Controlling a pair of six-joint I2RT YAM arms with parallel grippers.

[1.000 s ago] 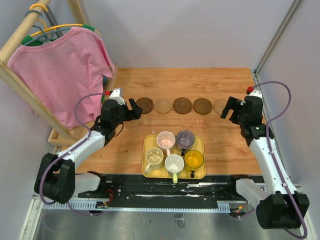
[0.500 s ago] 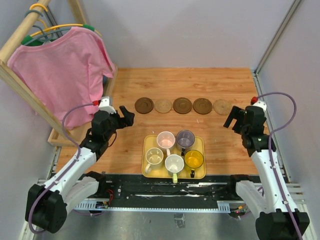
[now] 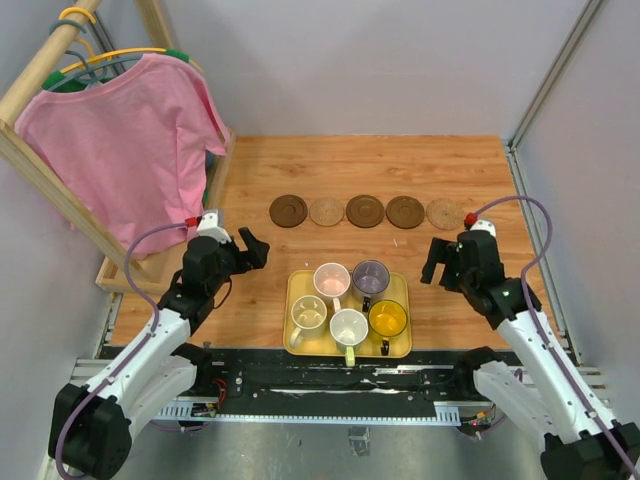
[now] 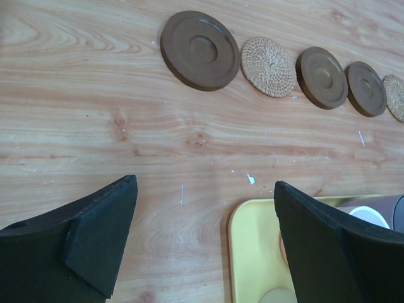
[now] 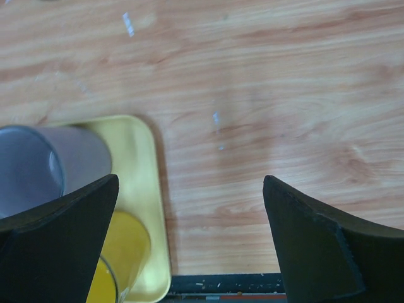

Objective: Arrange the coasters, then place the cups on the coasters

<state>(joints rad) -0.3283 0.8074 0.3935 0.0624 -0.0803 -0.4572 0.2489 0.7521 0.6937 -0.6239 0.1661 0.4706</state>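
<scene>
- The five coasters [image 3: 365, 210] lie flat in a left-to-right row on the far half of the table [image 3: 470, 170]. They sit apart from one another, and none has a cup on it.
- From the left the row runs dark, tan, dark, dark, tan. The dark ones are smooth discs with a raised rim and a sunken centre; the tan ones are woven in tight rings.
- The five cups [image 3: 348, 326] stand upright, packed close on a yellow tray [image 3: 402, 288] at the near middle. Pink and translucent grey are on the far side; cream, white-green and translucent yellow are on the near side.
- The tray is a glossy rectangle with rounded corners and a low lip.
- The left gripper [image 3: 254, 250] hovers just left of the tray's far left corner, jaws wide apart and holding nothing. Its pads [image 4: 101, 246] are matte black wedges.
- The right gripper [image 3: 432, 262] hovers just right of the tray's far right corner, jaws likewise spread around nothing.
- A band of wood-grain table separates the tray from the coaster row.
- A pink shirt [image 3: 130, 150] hangs on a wooden rack [image 3: 45, 62] at the far left; grey walls [image 3: 350, 70] close the far and right sides.
</scene>
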